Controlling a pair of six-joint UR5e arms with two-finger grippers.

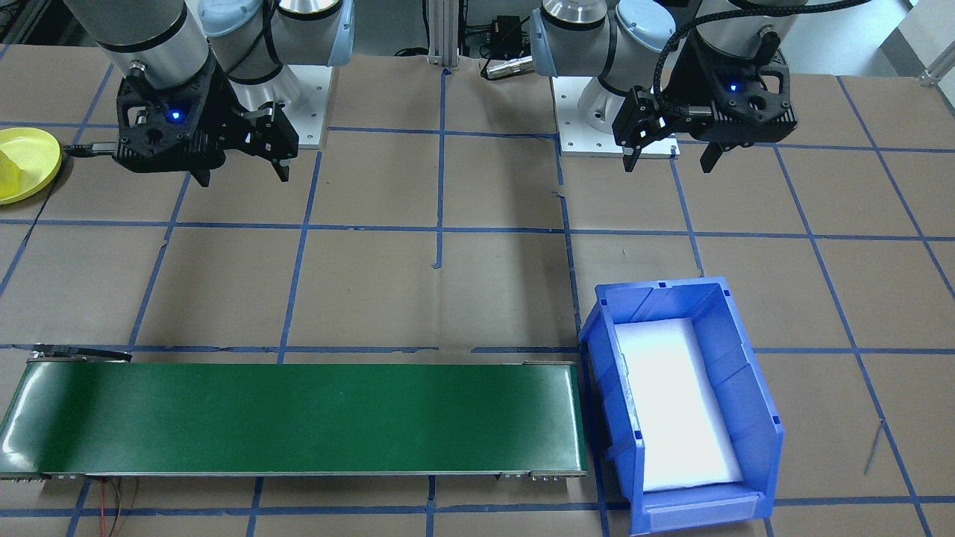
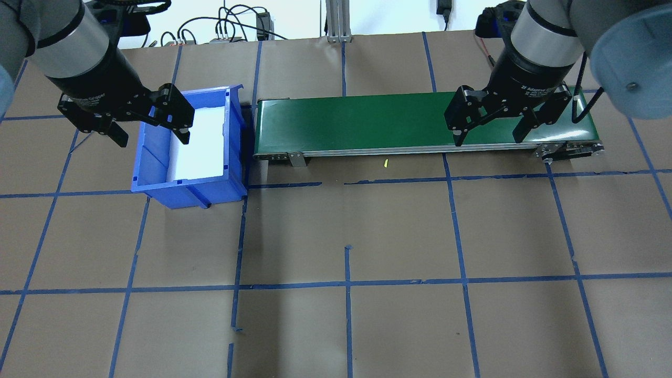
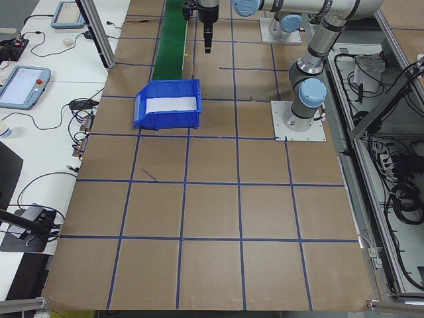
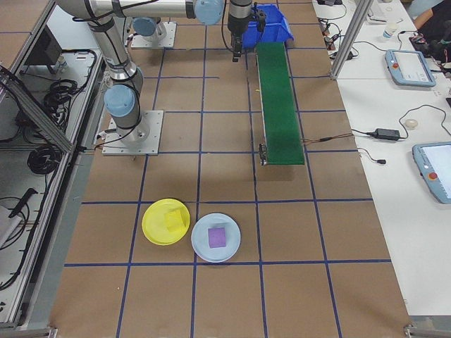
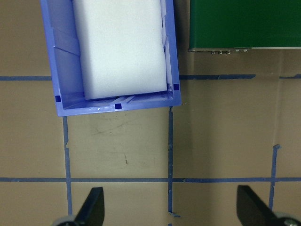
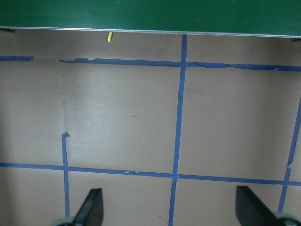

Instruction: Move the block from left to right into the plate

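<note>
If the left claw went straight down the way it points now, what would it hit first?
Probably bare table paper. The left claw is open, pointing down at taped brown paper just short of the blue bin, which lies ahead of its fingertips. Depth is unclear, so clearance from the bin rim is uncertain.

left tool (image 2: 149, 128) raised, spread, empty, right tool (image 2: 488, 131) likewise

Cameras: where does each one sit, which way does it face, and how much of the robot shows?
Front-facing: across the table, faces both bases; left gripper, right gripper.
Overhead: behind the robot; both grippers, blue bin.
Exterior left: table end, bin near.
Exterior right: opposite end; yellow plate near.
Left wrist: down on the bin.
Right wrist: down on paper, conveyor edge.
Front-facing and overhead share bin and conveyor.
</note>
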